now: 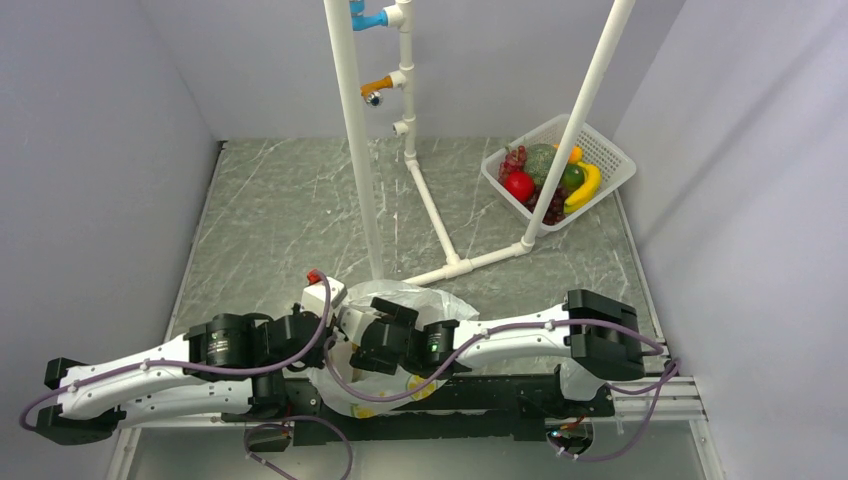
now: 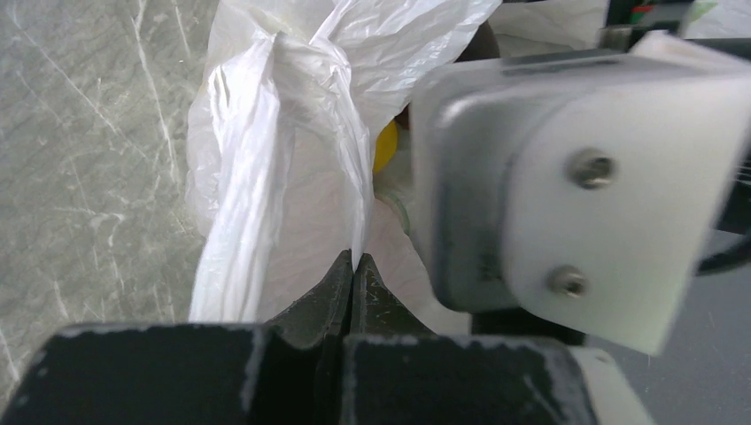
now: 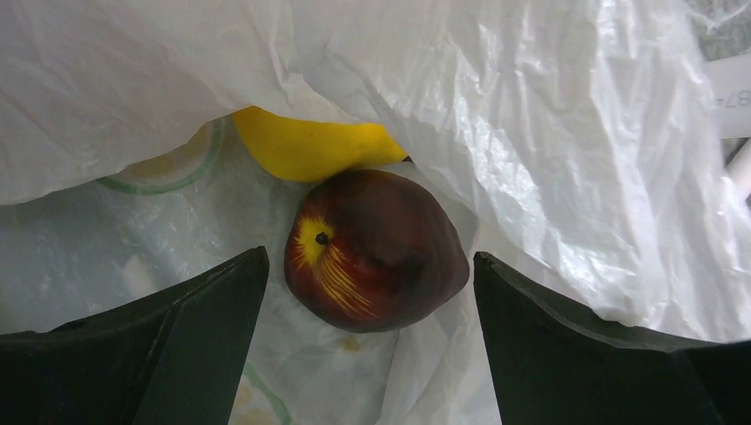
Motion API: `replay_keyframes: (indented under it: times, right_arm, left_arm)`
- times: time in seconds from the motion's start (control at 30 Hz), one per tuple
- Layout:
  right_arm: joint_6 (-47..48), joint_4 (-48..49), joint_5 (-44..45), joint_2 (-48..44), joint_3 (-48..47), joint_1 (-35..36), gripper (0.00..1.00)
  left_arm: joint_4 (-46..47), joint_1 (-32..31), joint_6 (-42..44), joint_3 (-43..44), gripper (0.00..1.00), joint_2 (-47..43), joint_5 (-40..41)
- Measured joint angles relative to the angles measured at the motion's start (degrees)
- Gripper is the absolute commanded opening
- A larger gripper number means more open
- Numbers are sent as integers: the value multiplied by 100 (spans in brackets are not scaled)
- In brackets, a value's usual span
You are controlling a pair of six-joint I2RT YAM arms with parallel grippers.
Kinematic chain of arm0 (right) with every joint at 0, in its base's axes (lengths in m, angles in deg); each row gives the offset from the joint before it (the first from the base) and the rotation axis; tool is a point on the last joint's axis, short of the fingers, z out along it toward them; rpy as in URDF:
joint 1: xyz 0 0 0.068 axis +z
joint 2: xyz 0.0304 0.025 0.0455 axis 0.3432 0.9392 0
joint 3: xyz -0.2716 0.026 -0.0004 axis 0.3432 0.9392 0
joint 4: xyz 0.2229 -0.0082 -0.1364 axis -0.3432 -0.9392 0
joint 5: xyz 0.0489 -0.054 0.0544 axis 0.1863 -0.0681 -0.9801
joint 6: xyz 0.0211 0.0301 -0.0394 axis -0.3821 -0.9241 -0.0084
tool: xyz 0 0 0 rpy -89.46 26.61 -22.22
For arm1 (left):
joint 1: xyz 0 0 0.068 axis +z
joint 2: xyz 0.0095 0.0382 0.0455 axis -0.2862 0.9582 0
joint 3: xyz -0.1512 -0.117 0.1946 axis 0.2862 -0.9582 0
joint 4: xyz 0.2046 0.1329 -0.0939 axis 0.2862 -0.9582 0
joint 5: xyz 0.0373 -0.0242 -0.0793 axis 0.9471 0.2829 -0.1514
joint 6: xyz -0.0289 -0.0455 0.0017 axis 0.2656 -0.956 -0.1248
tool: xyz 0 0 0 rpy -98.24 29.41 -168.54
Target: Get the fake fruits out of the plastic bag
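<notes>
Your left claw (image 2: 354, 266) is pinching a gathered fold of the plastic bag (image 2: 283, 133), its jaws pressed together on the thin white film, and the fold is rising toward 12 o'clock from the fingertips. Your right claw (image 3: 370, 258) is standing wide apart at the bag's mouth, gripping nothing. A dark red apple (image 3: 376, 261) is lying between its two fingers without touching either, its yellow-streaked stem end facing 9 o'clock. A yellow fruit (image 3: 310, 146) is lying just beyond the apple at 11 o'clock, touching it and half hidden under the film. From above, the bag is sitting at 6 o'clock on the desk (image 1: 280, 200), just beyond the arm bases, with both wrists meeting over it. At 2 o'clock a white basket (image 1: 612, 150) is holding a red apple (image 1: 518, 185), a yellow banana (image 1: 585, 188) and other fruits. The bag is showing a green-ringed print but no readable words. A label at the 3 o'clock edge of the right wrist view is showing cut-off digits that cannot be read for certain.
</notes>
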Motion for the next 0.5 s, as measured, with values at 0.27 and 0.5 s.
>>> replay_keyframes:
  times: [0.27, 0.5]
  right_arm:
    - [-87, 208, -118, 170, 177, -105, 88]
    - [-212, 398, -184, 170, 396, -286, 82]
  left_arm:
    - [44, -7, 0, 0, 0, -28, -2]
    - [44, -11, 0, 0, 0, -26, -4]
